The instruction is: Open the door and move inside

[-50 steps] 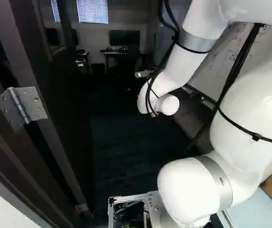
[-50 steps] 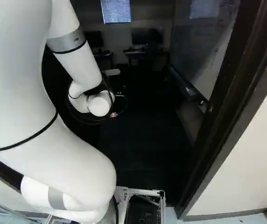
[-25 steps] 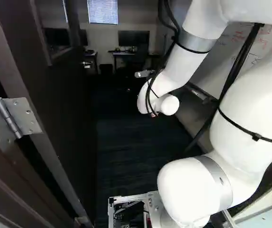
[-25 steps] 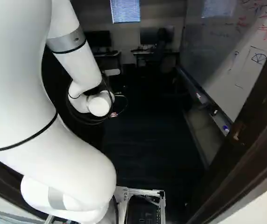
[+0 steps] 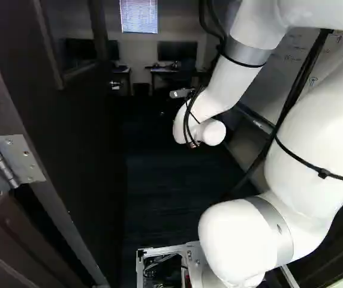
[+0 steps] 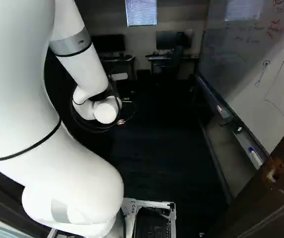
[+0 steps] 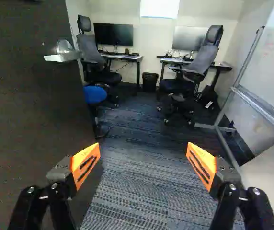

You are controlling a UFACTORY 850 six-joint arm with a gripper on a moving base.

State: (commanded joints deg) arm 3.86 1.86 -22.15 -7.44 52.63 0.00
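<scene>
1. Far left in the left base view, the metal hinge point(image 5: 11, 163) joins the door to its frame. Pushing near here would take the most force, so I'd leave this side alone.
2. Next comes the door point(image 5: 78, 156), dark and swung well inward along the left of the way in. It looks heavy and stiff, but should turn easily on its hinges if pushed near the free edge. Its glass pane point(image 5: 74, 39) is the part to spare. Whether it would spring back, I can't tell.
3. On the door's far part sits the lever handle point(image 7: 62, 56), ahead of the gripper. Smooth metal, probably slippery: grip it near its free end if it's needed. With the door this wide, a flat push should do.
4. The gripper point(image 7: 142, 158) is open and holds nothing, its orange pads wide apart. The door lies beside one finger; contact is unclear.
5. Farther right, past the whiteboard point(image 6: 251, 64), the opposite door frame point(image 6: 276, 181) is rigid. Opening looks mostly done; next, drive in slowly, clear of both sides.
</scene>
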